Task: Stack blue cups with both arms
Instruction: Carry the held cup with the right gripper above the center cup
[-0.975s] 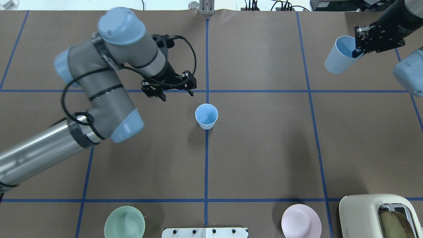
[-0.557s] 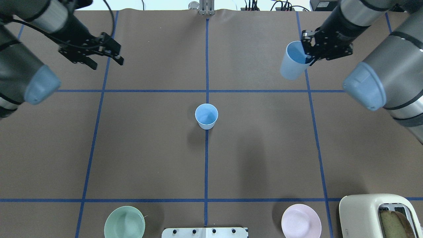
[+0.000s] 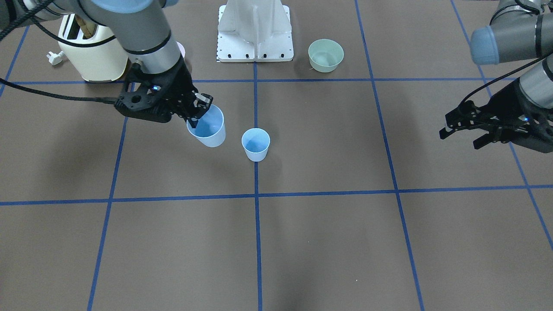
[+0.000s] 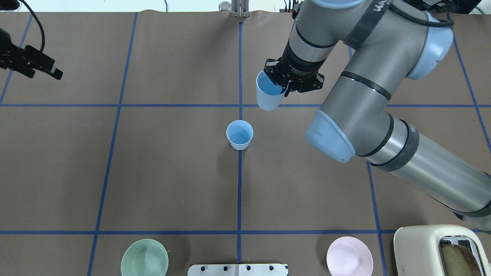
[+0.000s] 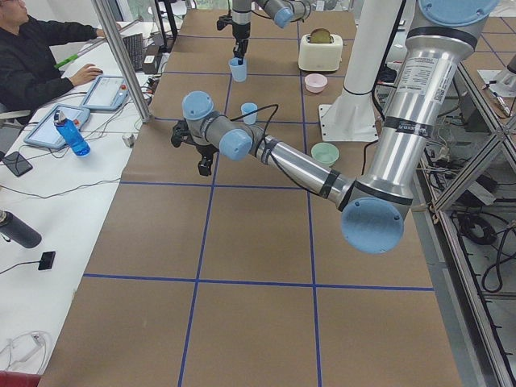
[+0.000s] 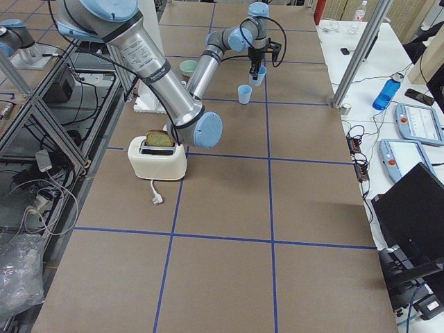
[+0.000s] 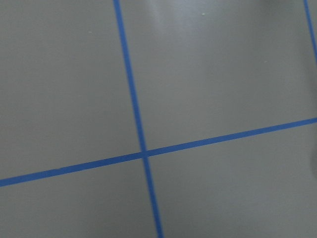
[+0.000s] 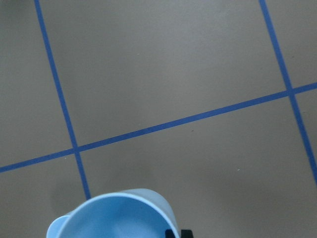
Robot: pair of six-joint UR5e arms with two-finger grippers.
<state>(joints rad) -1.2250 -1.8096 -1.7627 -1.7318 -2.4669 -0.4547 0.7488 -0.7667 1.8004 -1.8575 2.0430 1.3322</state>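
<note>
While the right hand [image 4: 284, 87] pinches one blue cup [image 4: 268, 97] by its rim, aloft at one o'clock of the standing cup [image 4: 239, 135] seen from overhead, the carry looks under way. The next move calls for centring above it, then lowering. The left hand [image 3: 459, 139], spread and empty, hangs far off at nine o'clock, and open counter [image 4: 172, 184] rings the target.

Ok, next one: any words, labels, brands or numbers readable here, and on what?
White lettering on the black strap of the right arm: partly hidden, unreadable.
A sticker on the left arm: too small to read.
No legible print on the held cup, standing cup or toaster.
</note>
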